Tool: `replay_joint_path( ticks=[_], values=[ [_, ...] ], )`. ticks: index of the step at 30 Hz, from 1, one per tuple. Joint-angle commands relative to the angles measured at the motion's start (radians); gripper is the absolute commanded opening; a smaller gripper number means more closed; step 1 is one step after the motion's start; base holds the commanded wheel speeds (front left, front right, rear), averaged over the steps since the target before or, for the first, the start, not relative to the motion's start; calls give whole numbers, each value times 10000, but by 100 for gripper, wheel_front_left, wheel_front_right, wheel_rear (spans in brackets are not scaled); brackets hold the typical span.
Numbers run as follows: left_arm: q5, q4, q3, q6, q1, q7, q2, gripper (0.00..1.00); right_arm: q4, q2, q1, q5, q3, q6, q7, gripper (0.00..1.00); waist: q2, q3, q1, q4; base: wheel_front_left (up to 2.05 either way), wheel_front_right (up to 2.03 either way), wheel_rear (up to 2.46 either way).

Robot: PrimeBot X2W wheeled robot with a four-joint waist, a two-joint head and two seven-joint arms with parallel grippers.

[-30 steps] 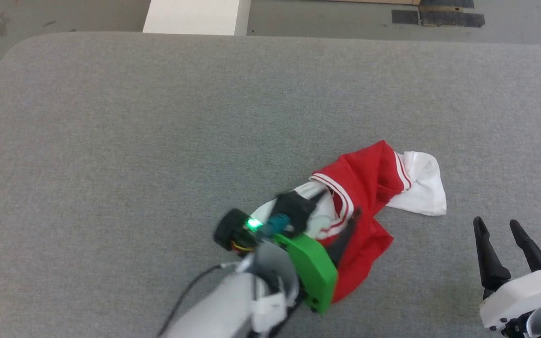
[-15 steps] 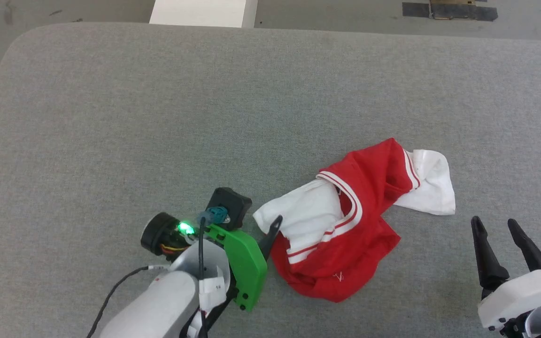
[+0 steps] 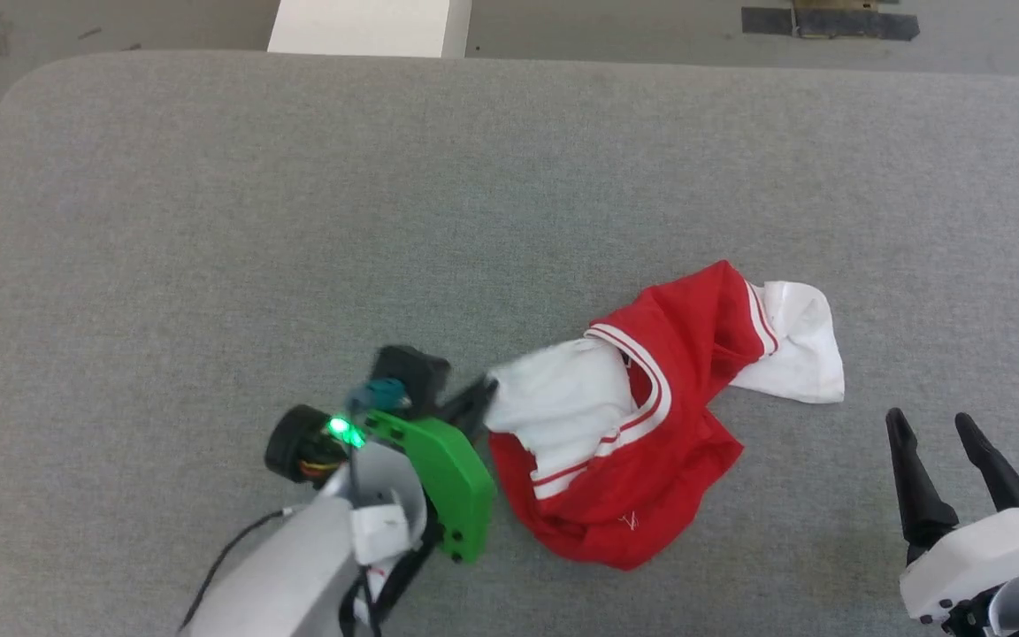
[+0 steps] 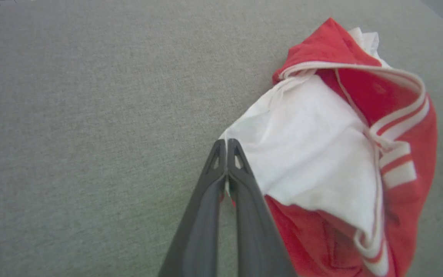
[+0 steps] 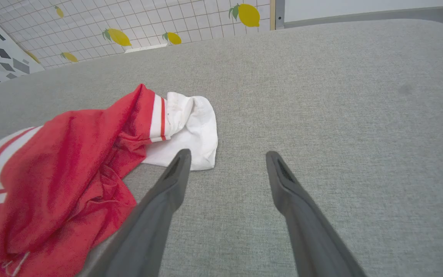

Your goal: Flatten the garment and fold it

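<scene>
Both left jaws now pinching the garment (image 3: 651, 495), earlier apart

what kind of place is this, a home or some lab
Probably an indoor robot test space: a large grey fabric-covered table, a bare grey floor with black tape strips, and a lemon-patterned tiled backdrop.

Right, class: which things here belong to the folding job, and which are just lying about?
Job: garment, crumpled on the grey table; left gripper, shut on its white sleeve; right gripper, open, beside it.
Lying about: white block beyond the table; black tape on the floor.
</scene>
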Motion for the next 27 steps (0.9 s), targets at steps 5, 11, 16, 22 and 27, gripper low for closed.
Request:
replay_joint_path(
  ticks=[5,11,16,22,27],
  values=[
    [-603,-970,1309,752,436,-701,265,0,-52,7,57,-57,-93,-15,23,100,0,-63,0,85,0,0,0],
    [-1140,-1734,3205,2246,1520,-1254,998,0,-144,7,10,-30,-100,-15,78,100,0,319,0,117,0,0,0],
    [-1261,-1262,4515,3772,2789,-1864,1190,0,-167,7,-99,-79,-153,-15,124,100,0,565,0,35,0,0,0],
    [-1589,-855,4889,4582,4217,-1862,937,0,-143,7,-111,-122,-274,-15,143,100,0,579,0,-18,0,0,0],
    [-1983,-1005,5269,4261,4248,-2768,221,100,-36,7,-58,-80,-248,-15,168,100,0,396,0,164,0,0,0]
  ],
)
